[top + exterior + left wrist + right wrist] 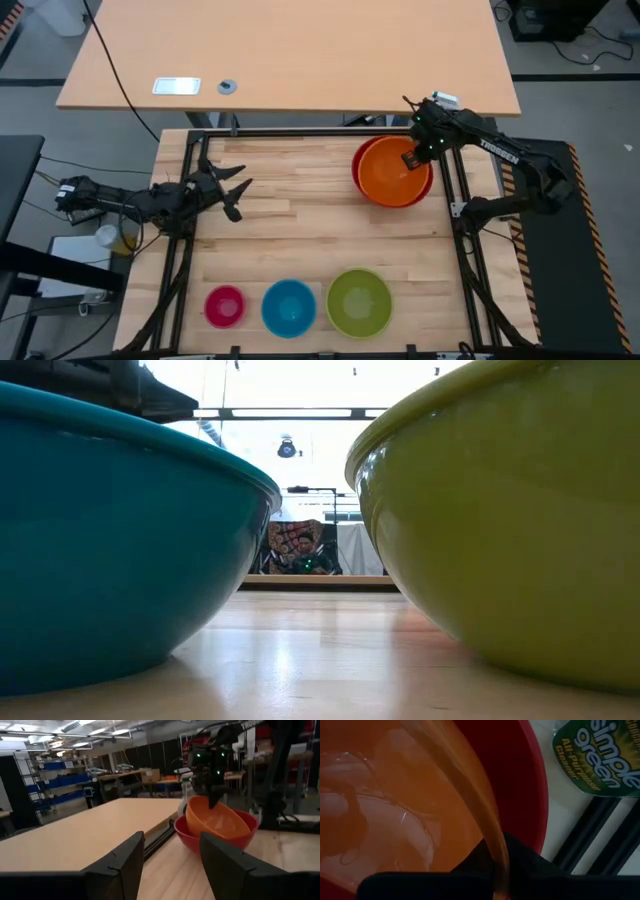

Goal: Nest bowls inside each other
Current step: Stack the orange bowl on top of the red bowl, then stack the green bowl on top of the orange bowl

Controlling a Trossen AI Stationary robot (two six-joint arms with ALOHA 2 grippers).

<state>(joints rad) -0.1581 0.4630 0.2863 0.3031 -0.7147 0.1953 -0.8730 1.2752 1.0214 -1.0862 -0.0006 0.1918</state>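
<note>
The orange bowl (pixel 395 172) sits tilted inside the red bowl (pixel 357 165) at the table's far right, with my right gripper (pixel 410 158) shut on its rim. The pink bowl (pixel 224 305), blue bowl (pixel 289 306) and lime green bowl (pixel 359 301) stand in a row along the near edge, each on its base. My left gripper (pixel 235 190) hangs open at the table's left side, pointing level toward the red bowl (pixel 220 840), with nothing between its fingers. My right gripper pinches the orange bowl's rim (pixel 490 835) on its far side, one finger (pixel 470 862) inside the bowl and one (pixel 530 865) outside. The fingers come from above, pointing steeply down. The bowl (pixel 217 820) is tilted, its held side raised and its lower part in the red bowl (pixel 520 785).
A spray bottle with a green label (pixel 600 755) stands just beyond the red bowl, by the black frame rail at the far right. In the low view the blue bowl (pixel 100 540) and green bowl (pixel 520 520) fill the foreground. Bare wood lies at the table's middle.
</note>
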